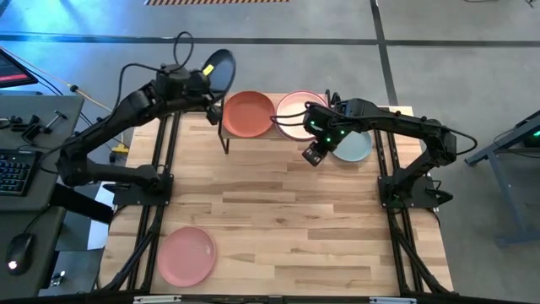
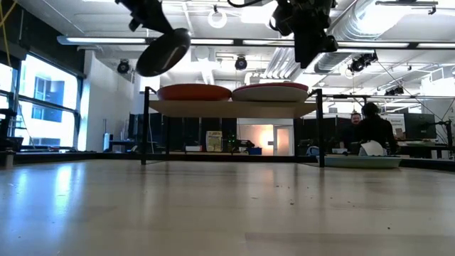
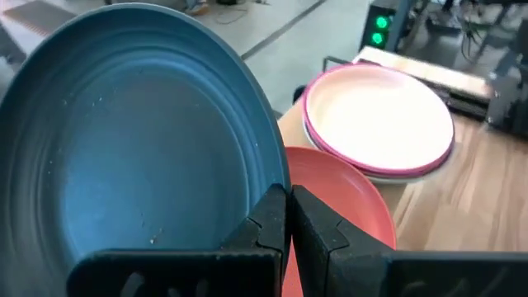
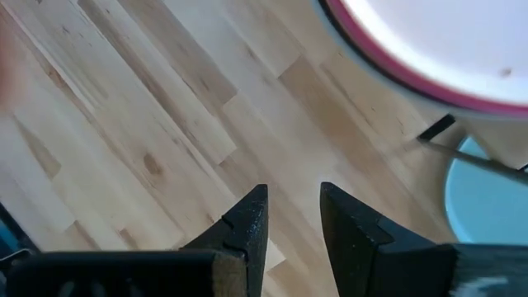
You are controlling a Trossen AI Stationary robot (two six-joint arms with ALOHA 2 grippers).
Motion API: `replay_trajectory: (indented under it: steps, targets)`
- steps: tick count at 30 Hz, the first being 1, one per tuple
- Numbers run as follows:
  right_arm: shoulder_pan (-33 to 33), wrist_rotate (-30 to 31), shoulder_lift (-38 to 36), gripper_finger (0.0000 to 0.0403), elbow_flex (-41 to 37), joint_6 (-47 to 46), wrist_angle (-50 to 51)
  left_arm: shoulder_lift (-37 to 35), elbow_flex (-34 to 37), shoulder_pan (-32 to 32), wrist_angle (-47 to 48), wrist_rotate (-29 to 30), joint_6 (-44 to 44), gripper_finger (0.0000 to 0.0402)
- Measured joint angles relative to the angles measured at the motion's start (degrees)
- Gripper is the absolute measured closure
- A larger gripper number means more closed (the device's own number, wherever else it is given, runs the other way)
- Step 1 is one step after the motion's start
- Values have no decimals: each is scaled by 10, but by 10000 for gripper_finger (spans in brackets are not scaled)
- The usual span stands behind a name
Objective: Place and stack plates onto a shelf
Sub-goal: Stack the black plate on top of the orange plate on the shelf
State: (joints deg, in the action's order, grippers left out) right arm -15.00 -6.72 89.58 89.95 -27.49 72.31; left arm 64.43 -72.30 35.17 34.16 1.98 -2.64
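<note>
My left gripper (image 1: 205, 88) is shut on a dark grey plate (image 1: 218, 72), raised over the shelf's far left end. It shows tilted in the low view (image 2: 163, 51) and fills the left half of the left wrist view (image 3: 140, 140). The light-wood shelf (image 2: 231, 108) carries a terracotta plate (image 1: 248, 114) and, to its right, a stack topped by a pale plate over a magenta rim (image 1: 299, 114). My right gripper (image 1: 314, 154) hangs open in front of the shelf's right half, holding nothing (image 4: 293, 223). A pale teal plate (image 1: 353, 145) lies flat on the table beside it. A pink plate (image 1: 186, 256) lies near the table's near left corner. My left gripper pinches the dark grey plate by its rim (image 3: 268, 177), one finger on the hollow face and one on the back. The plate is lifted clear and stands steeply tilted, reaching up and away from the fingers (image 3: 326, 235).
The shelf stands on thin black legs (image 2: 146, 128) at the table's far edge. The slatted wooden tabletop (image 1: 287, 219) is bare between the shelf and the pink plate. A desk with keyboard (image 1: 17, 169) sits left of the table; people sit in the room behind (image 2: 373, 128).
</note>
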Motion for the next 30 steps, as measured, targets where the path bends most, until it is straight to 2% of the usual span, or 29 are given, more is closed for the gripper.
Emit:
replay_trajectory:
  steps: [6,15,30]
  targets:
    - [0,-7,0,311,0,-36,30,41,-18,-32,-5,-6,-35,402]
    - [0,-6,0,311,0,-51,92,94,-25,-70,-12,-23,-36,402]
    - [0,-3,0,311,0,-46,102,157,-25,-123,-10,-22,-39,402]
